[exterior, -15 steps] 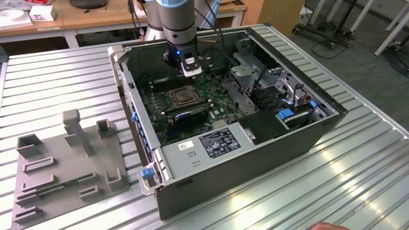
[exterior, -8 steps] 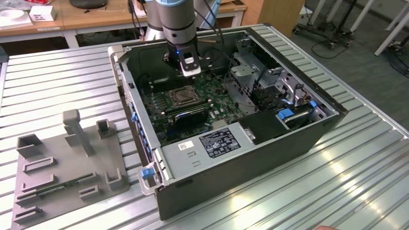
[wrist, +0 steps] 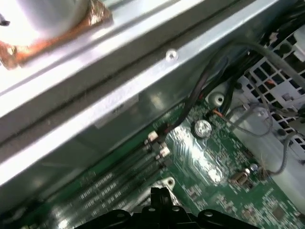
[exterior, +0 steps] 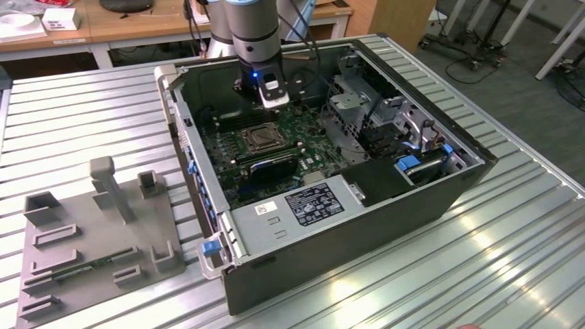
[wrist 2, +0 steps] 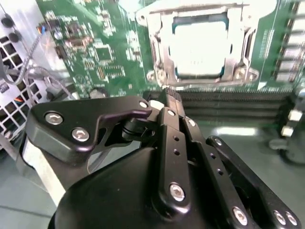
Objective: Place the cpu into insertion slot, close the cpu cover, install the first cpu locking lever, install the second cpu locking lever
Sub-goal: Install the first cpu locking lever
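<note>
In the second wrist view the gripper has its fingers pressed together, holding nothing, just short of the cpu cover lying over the cpu at upper centre, amid green motherboard.

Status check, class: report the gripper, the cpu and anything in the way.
Gripper shut, empty, above the memory slots. Cpu seated, cover down over it. Nothing in the way.
</note>
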Robot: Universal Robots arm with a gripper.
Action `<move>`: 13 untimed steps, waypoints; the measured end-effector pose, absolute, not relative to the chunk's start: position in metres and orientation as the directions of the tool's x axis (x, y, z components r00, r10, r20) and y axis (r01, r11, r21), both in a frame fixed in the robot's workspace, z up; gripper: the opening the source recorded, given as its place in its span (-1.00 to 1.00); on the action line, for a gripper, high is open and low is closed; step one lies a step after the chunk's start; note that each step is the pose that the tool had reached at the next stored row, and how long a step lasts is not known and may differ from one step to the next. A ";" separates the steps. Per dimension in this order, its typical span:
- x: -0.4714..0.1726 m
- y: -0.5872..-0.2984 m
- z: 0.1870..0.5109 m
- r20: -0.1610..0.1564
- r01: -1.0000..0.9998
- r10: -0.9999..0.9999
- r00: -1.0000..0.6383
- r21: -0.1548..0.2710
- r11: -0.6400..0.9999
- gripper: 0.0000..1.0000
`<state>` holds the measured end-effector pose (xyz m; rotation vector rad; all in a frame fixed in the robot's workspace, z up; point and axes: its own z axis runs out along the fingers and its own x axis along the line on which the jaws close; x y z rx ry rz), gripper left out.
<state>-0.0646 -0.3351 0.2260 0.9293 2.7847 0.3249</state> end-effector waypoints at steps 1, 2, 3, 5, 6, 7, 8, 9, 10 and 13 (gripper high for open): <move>-0.065 -0.335 0.226 -0.113 0.561 0.601 -0.791 0.256 0.787 -0.79; -0.065 -0.335 0.226 -0.118 0.554 0.592 -0.797 0.248 0.795 -0.79; -0.065 -0.335 0.226 -0.121 0.545 0.583 -0.804 0.242 0.802 -0.79; -0.065 -0.335 0.226 -0.124 0.525 0.562 -0.818 0.237 0.817 -0.79; -0.065 -0.335 0.226 -0.125 0.514 0.550 -0.826 0.234 0.825 -0.79; -0.065 -0.335 0.226 -0.126 0.503 0.539 -0.833 0.232 0.832 -0.79; -0.065 -0.335 0.226 -0.126 0.491 0.526 -0.841 0.229 0.840 -0.79; -0.065 -0.335 0.226 -0.126 0.481 0.515 -0.848 0.225 0.847 -0.79; -0.065 -0.335 0.226 -0.125 0.474 0.506 -0.853 0.217 0.853 -0.79; -0.065 -0.335 0.226 -0.124 0.463 0.485 -0.866 0.170 0.870 -0.79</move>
